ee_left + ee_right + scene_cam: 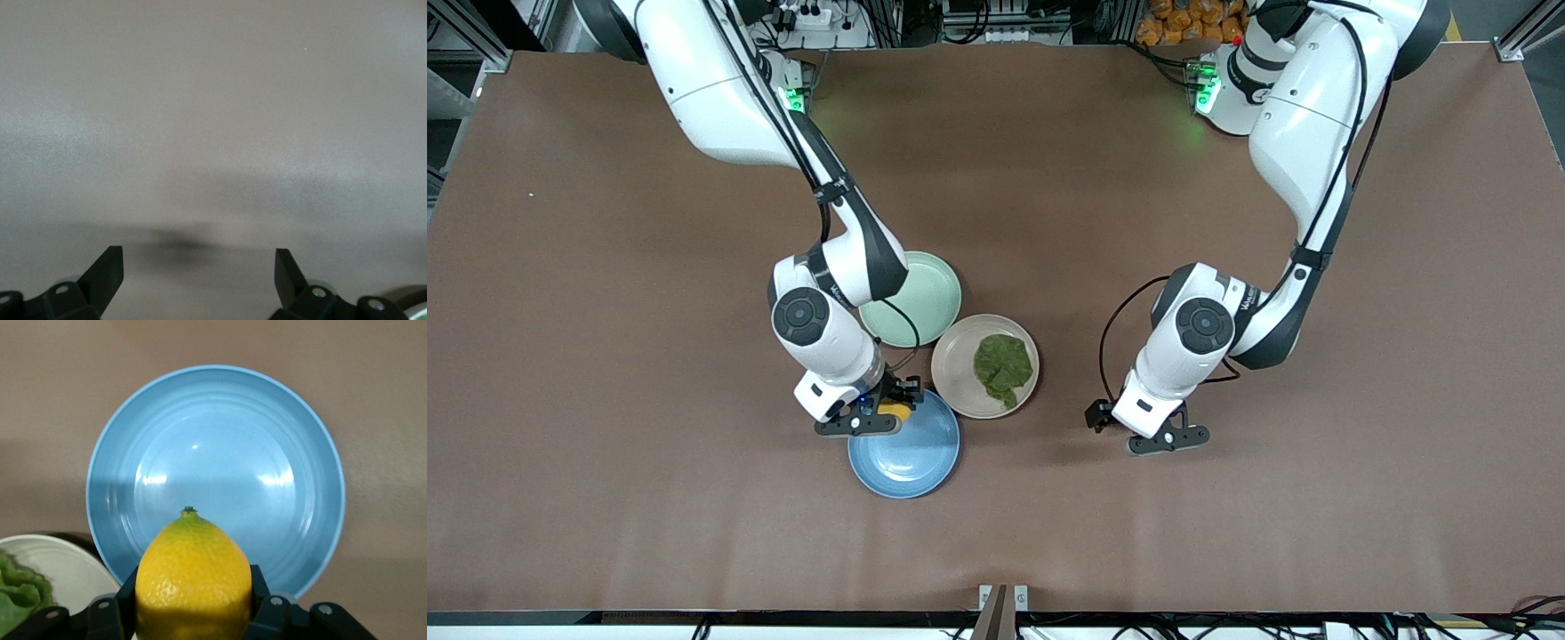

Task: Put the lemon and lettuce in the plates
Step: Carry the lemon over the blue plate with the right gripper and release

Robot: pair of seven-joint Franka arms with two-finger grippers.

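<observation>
- While the lettuce (1003, 366) already lies in the beige-pink plate (960, 391), the lemon (193, 580) hangs over the blue plate's (215, 477) rim, stem end pointing toward the plate's middle.
- The right tool (882, 414) pinches the lemon.
- The left tool (199, 270) waits spread over bare worktop (1316, 516), holding nothing.

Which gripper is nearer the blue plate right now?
Right. The right gripper holds the lemon over the blue plate; the left gripper waits, open, over bare table.
</observation>
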